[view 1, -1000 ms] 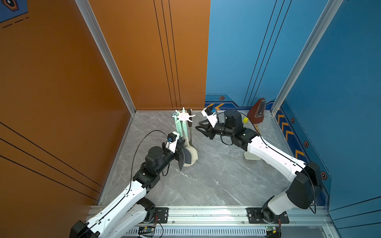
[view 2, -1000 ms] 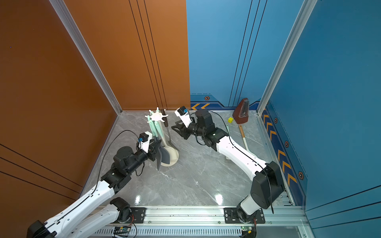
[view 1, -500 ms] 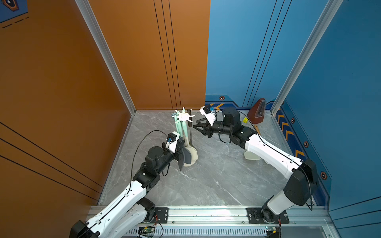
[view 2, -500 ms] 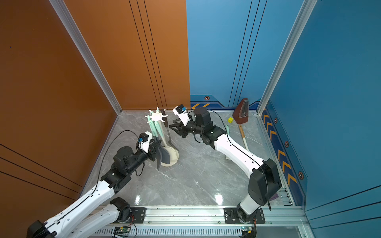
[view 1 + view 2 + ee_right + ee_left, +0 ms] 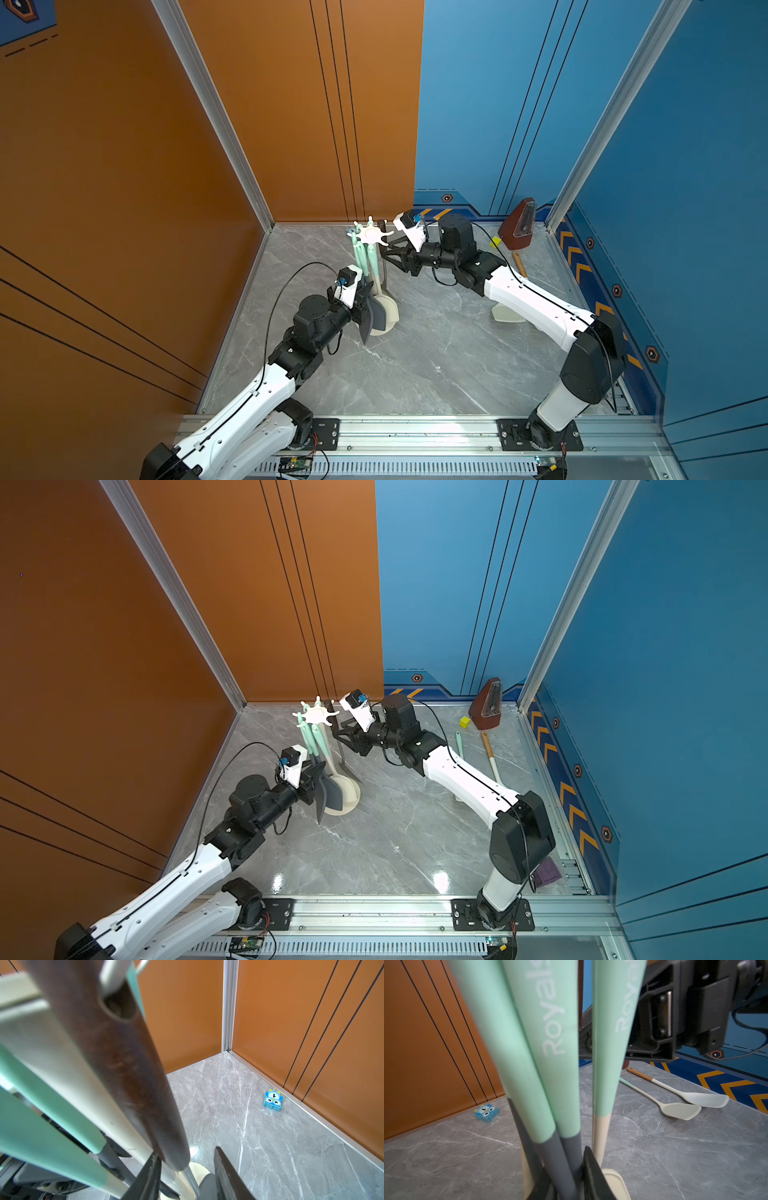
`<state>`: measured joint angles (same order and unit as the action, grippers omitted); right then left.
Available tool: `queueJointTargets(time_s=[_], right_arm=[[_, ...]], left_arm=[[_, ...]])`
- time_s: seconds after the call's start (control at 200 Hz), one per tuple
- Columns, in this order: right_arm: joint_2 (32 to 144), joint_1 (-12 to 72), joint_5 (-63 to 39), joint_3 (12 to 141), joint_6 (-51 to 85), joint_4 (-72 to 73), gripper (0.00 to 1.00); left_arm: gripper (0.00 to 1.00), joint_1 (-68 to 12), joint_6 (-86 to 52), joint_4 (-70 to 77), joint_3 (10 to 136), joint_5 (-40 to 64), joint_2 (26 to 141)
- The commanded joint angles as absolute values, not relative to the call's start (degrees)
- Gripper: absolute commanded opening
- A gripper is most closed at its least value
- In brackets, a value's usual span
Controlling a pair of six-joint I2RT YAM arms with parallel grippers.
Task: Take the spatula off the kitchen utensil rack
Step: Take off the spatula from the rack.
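Note:
The cream-white kitchen utensil rack (image 5: 370,237) (image 5: 318,717) stands at the back of the table, its round base (image 5: 388,320) partly hidden. Several mint-handled utensils (image 5: 550,1043) hang from it. On its right side hangs the spatula (image 5: 124,1064) (image 5: 341,750), with a dark brown handle and a thin steel shaft. My right gripper (image 5: 186,1152) (image 5: 390,253) is open, one finger on each side of the brown handle's lower end. My left gripper (image 5: 564,1159) (image 5: 322,787) is a little lower than the right one, shut on the grey neck of a mint-handled utensil.
Two pale utensils (image 5: 675,1109) (image 5: 704,1099) lie on the table to the right, under my right arm. A brown metronome-like object (image 5: 517,224) and a yellow cube (image 5: 496,242) sit at the back right. A blue owl toy (image 5: 272,1099) lies by the orange wall.
My right gripper has moved left to the rack, its jaws now around the brown handle and slightly wider. The left arm has not moved.

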<state>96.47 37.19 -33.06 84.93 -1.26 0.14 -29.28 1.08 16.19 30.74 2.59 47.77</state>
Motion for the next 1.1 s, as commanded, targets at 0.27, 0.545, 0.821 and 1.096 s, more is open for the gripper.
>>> queueJointTargets(time_s=[0.27,0.545,0.821,1.096], right_arm=[[99.48,37.89,-32.70,88.03,-0.61,2.80,0.42],[100.15,38.15,-32.09,87.80,0.26,5.53,0.43],[100.43,38.32,-31.45,87.71,0.71,7.07,0.36],[99.25,38.43,-29.72,86.86,-0.87,5.09,0.17]], left_arm=[[0.23,-29.09,3.17,13.49,29.36,1.94,48.96],[0.23,-29.00,3.10,13.49,29.29,2.02,49.16],[0.23,-29.00,2.99,13.39,29.18,1.96,48.89],[0.22,-28.91,3.01,13.45,28.96,1.85,48.63]])
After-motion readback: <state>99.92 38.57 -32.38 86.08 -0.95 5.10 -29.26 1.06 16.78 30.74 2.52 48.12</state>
